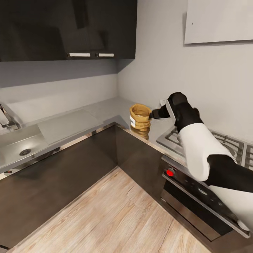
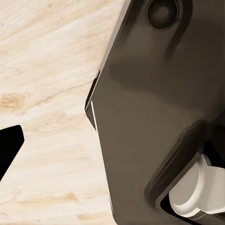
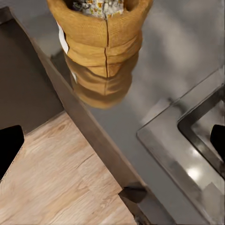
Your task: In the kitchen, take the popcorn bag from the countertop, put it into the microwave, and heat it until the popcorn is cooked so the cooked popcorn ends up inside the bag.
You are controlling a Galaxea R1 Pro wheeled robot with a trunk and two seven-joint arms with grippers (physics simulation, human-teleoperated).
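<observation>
kitchen | sink [image 1: 21, 149] | gas hob [image 1: 225, 142] | dark cabinets [image 1: 66, 28] | countertop [image 1: 105, 109]

My head looks down at the countertop [image 1: 105, 110] corner; my right wrist looks closely at it too.

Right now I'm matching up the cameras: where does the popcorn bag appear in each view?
Head view: popcorn bag on the countertop, mid-frame, at the right gripper.
Right wrist view: bag along the top edge.
Left wrist view: wood floor and the robot's dark body.
Shared landmark: the gas hob, beside the bag.
</observation>
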